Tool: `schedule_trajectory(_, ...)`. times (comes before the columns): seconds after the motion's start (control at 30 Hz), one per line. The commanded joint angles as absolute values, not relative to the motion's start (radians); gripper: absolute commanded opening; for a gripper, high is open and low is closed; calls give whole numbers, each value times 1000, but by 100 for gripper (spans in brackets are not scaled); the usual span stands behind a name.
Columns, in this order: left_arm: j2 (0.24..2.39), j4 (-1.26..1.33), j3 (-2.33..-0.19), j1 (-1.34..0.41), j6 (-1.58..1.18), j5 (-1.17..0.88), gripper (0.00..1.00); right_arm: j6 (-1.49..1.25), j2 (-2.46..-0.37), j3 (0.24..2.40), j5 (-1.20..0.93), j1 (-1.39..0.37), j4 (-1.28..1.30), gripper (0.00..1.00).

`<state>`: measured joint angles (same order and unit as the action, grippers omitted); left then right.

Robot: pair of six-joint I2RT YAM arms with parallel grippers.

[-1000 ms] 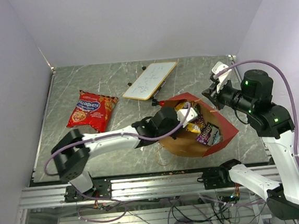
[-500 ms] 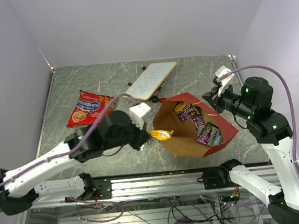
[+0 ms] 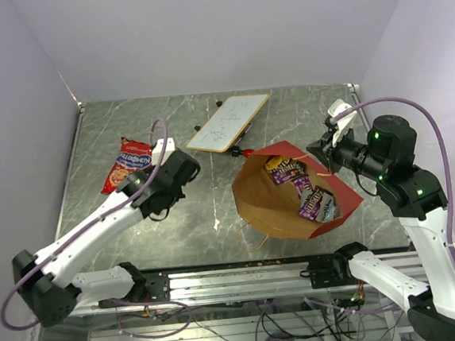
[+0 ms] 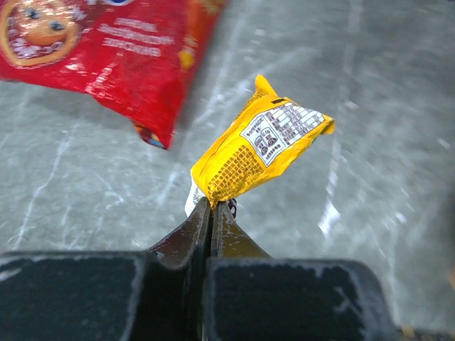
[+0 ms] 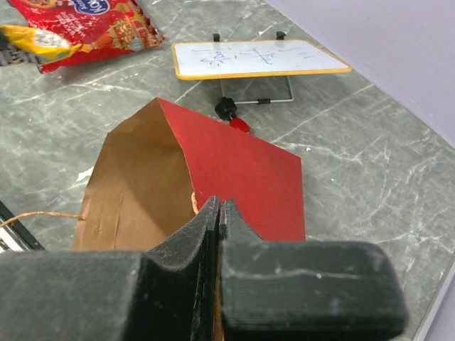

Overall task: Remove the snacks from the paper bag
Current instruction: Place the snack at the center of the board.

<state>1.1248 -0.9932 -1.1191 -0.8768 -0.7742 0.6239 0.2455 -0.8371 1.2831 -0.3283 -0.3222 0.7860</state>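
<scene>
The paper bag lies open on the table, red outside and brown inside; it also shows in the right wrist view. Dark brown, purple and other small packets lie in it. My right gripper is shut on a cord handle of the bag, its jaws closed. My left gripper is shut on a yellow candy packet, held well above the table next to the red chip bag, which lies at the left.
A white board with scribbles lies at the back middle, with a small red-and-black marker between it and the bag. A loose tan cord handle trails from the bag's mouth. Walls close off the table's left, back and right.
My left gripper has drawn the yellow packet out of the bag's mouth and carried it left to the chip bag. The right gripper has held its place on the cord handle.
</scene>
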Motion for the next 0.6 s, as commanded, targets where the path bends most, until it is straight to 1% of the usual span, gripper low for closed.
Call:
schedule_trajectory(0.0,1239,-836,-1076,-702,-709,597,7,215,-830,1310,-379,-321,794,0)
schedule_trajectory(0.2,1426,-675,-1055,-643,-649,622,7,203,-829,1310,-405,-321,824,0)
schedule_trajectory(0.3,1477,-582,-1038,-621,-594,592,7,212,-827,1313,-391,-321,842,0)
schedule_trajectory(0.43,1528,-522,-1036,-594,-570,627,7,212,-822,1310,-387,-321,849,0)
schedule_trajectory(0.57,1571,-432,-1011,-530,-537,498,7,214,-820,1304,-387,-322,858,0)
